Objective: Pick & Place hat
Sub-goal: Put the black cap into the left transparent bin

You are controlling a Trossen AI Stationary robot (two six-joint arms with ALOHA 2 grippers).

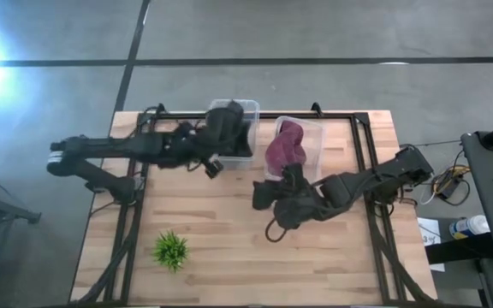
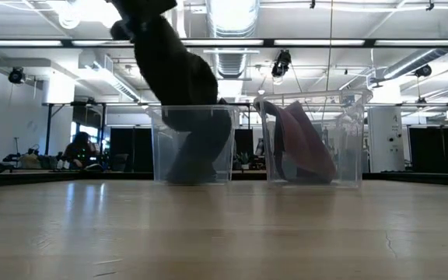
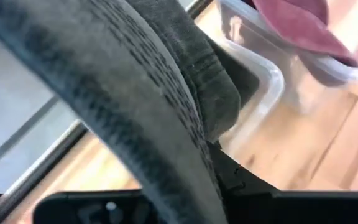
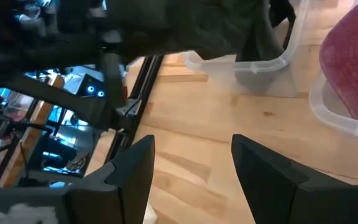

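A dark grey hat [image 1: 228, 120] hangs from my left gripper [image 1: 215, 147] over the left clear bin [image 1: 248, 109]. In the low view the grey hat [image 2: 197, 148] reaches down inside that bin [image 2: 159, 144]. The grey hat [image 3: 166, 93] fills the left wrist view and hides the fingers. A maroon hat [image 1: 286, 147] lies in the right clear bin [image 1: 315, 128] and leans against the wall [image 2: 306, 144]. My right gripper [image 4: 191, 168] is open above bare table near that bin, touching nothing [image 1: 274, 198]. My left gripper is shut on the grey hat, coming from the table's left. The hat's own fabric [image 3: 185, 124] covers the place of contact, so the held part cannot be told. The hat hangs below the gripper, and its lower part [image 2: 193, 167] is inside the left bin.
A small green plant [image 1: 171, 250] stands near the table's near-left corner. Black frame rails [image 1: 362, 145] run along the table's far and side edges. Bare wooden table [image 1: 221, 222] lies in front of the bins. A person [image 2: 76, 148] shows far off in the room.
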